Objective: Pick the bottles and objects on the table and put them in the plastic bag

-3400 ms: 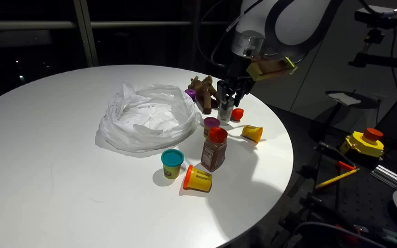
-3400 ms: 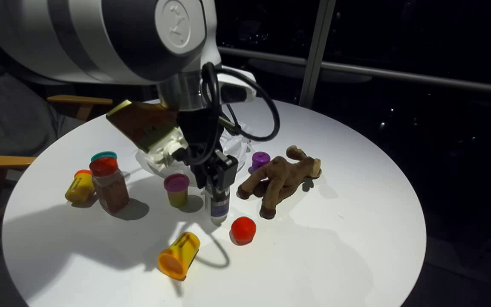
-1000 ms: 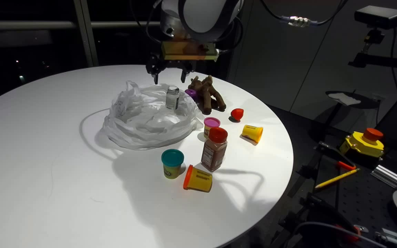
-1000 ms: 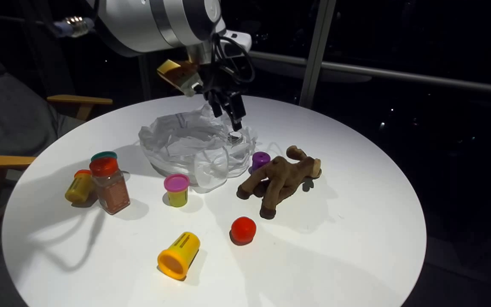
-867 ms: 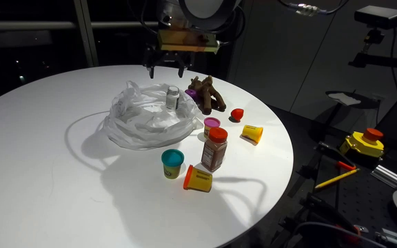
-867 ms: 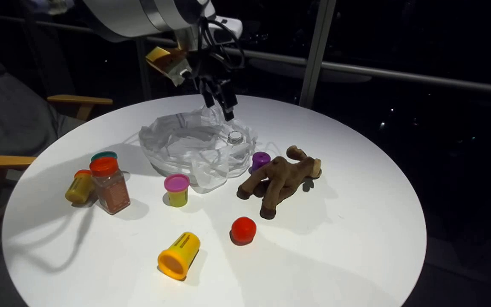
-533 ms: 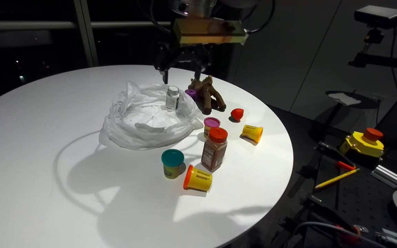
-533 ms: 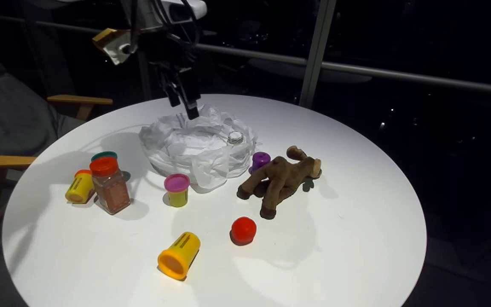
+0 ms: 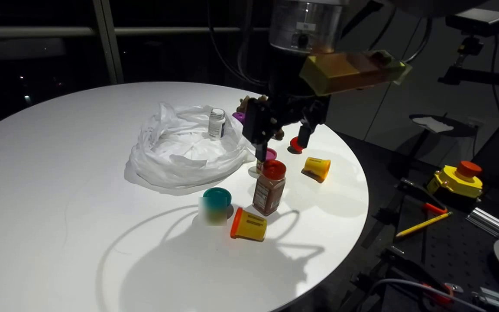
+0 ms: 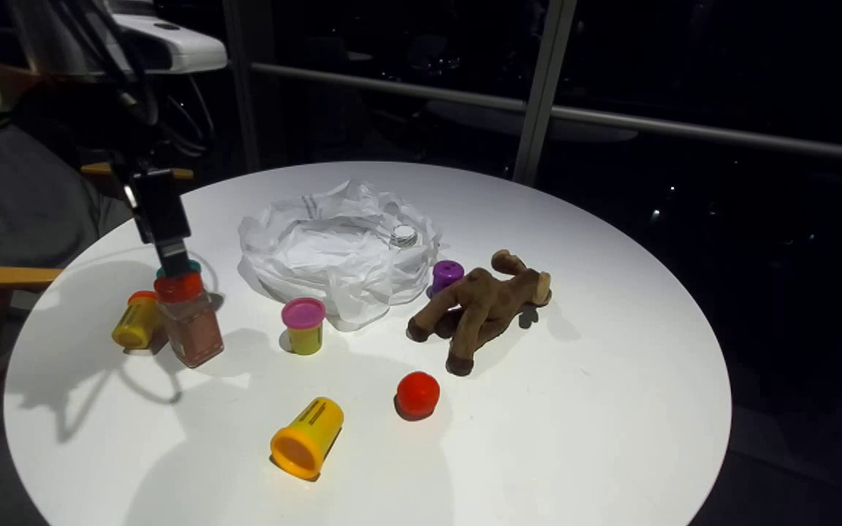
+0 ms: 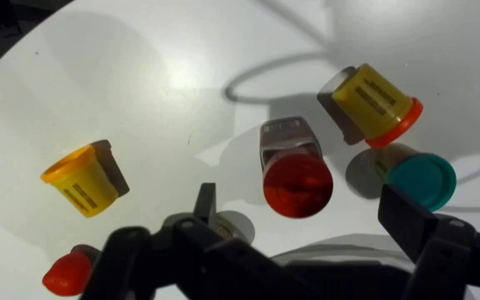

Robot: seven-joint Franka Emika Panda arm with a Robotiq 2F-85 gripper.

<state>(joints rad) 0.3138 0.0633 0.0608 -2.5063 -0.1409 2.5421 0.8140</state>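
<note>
- Jaws spread wide, the claw point(image 9: 282, 146) hangs low over a round white table point(image 9: 59, 208), just above the bottle with a red cap point(image 9: 269, 193).
- The bottle stands upright; in the wrist view its cap shows between the fingertips point(image 11: 402, 218), while in an exterior view one fingertip overlaps the cap point(image 10: 180, 288), and whether they touch cannot be told.
- Just past one finger stands a teal-lidded cup point(image 11: 425, 181); near it, and near the bottle, an orange-lidded yellow tub point(image 11: 369, 102) lies on its side.
- Partly hidden by the other finger in the wrist view, a pink-lidded tub point(image 10: 305, 332) stands just beside the crumpled plastic bag point(image 10: 275, 269).
- Inside the bag, apart from the claw, rests a white bottle point(image 9: 216, 125).
- Farther out, a second yellow tub point(image 10: 321, 422) lies near a small red piece point(image 10: 418, 394).
- Well away from the claw lies a brown plush animal point(image 10: 483, 303), a purple item point(image 10: 447, 275) beside it.
</note>
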